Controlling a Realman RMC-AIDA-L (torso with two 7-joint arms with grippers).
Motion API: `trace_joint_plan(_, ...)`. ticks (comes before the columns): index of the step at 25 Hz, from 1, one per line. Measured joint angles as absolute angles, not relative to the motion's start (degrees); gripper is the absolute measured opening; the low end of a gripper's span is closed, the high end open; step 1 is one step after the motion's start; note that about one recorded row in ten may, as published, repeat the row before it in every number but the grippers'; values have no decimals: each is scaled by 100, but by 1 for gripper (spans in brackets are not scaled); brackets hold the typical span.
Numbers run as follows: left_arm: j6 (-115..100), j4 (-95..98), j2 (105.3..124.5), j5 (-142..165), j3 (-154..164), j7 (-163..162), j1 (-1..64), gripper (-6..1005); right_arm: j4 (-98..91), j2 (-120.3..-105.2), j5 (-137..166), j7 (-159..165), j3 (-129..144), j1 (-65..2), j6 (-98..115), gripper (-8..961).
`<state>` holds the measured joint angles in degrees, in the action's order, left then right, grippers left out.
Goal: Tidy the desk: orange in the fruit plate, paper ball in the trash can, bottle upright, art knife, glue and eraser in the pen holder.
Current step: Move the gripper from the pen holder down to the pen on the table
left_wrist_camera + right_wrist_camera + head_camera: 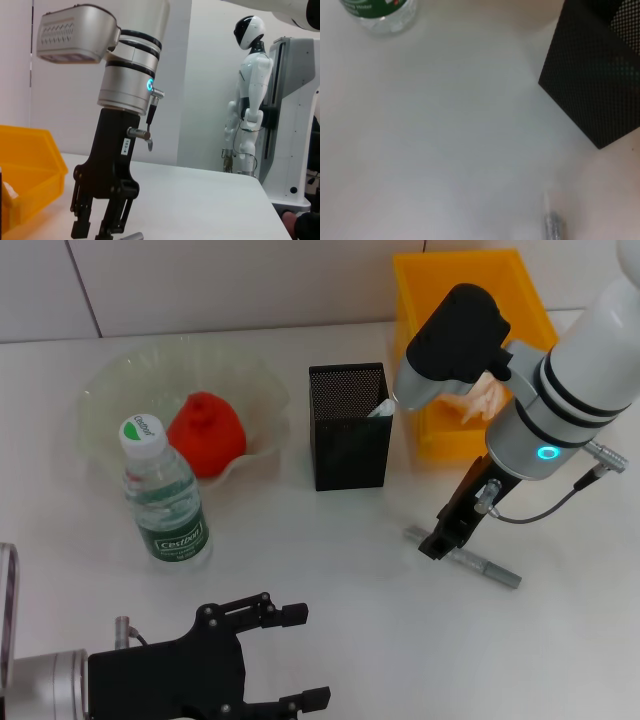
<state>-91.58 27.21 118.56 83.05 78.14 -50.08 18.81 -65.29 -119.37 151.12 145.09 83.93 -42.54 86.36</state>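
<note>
Two grippers: right gripper low over the counter, left gripper at the near edge by the robot's body.
Right gripper: its tip sits right at the left end of the art knife; the left wrist view shows its dark fingers pointing down with a small gap between them, the grey knife end to the right of them. Whether they actually touch the knife cannot be told.
Left gripper: fingers spread wide, holding nothing, held above the counter and well apart from every object.
Art knife: a grey bar lying flat on the counter, to the right of the pen holder and just in front of the yellow bin.
Pen holder: black mesh box, upright, mid-counter; a pale item shows inside at its right wall.
Bottle: upright, white cap, green label, in front of the fruit plate.
Orange: sitting in the translucent fruit plate.
Yellow bin: at the back right, with a crumpled pale paper ball inside, partly hidden by the right arm.
</note>
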Motion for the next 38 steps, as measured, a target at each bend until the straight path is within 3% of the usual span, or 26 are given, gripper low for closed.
trace_joint_plan(3, -9158, 2713, 11856, 8305, 7813, -4996, 1881, 787, -6313, -11942, 15112, 14516, 8411, -4329, 8528, 478)
trace_joint_plan(38, -9167, 2721, 11856, 8306, 7813, -5006, 1881, 787, -5697, -11943, 15227, 14521, 8481, -4581, 8270, 460)
